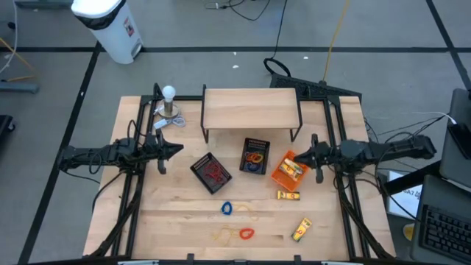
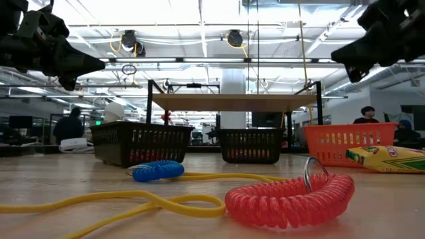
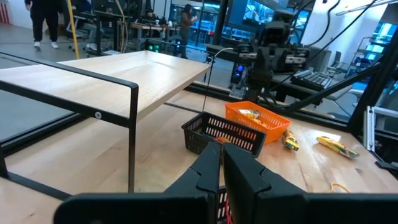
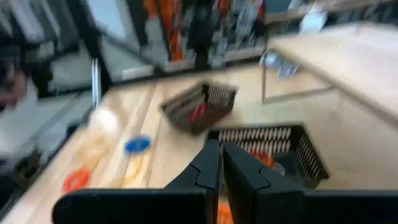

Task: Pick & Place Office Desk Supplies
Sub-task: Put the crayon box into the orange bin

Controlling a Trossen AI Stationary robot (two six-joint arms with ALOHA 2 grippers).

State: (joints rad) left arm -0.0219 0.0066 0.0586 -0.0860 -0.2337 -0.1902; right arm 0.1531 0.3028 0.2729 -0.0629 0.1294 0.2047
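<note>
Loose supplies lie on the near half of the table: a blue coil loop (image 1: 227,208), a red coil loop (image 1: 246,233) with a pale yellow loop (image 1: 223,235) beside it, and two yellow packets (image 1: 288,195) (image 1: 302,229). In the low view the red coil (image 2: 289,199) and blue coil (image 2: 157,170) rest flat on the wood. My left gripper (image 1: 179,149) is shut, level above the table's left side, left of the black trays. My right gripper (image 1: 298,157) is shut, raised just right of the orange tray (image 1: 277,175). Neither holds anything.
Two black mesh trays (image 1: 197,168) (image 1: 246,147) hold red and orange loops. The orange tray holds yellow packets. A wooden shelf on black legs (image 1: 250,109) stands at the far middle, and a white ball on a stand (image 1: 169,103) at the far left. Bare wood lies at the near left.
</note>
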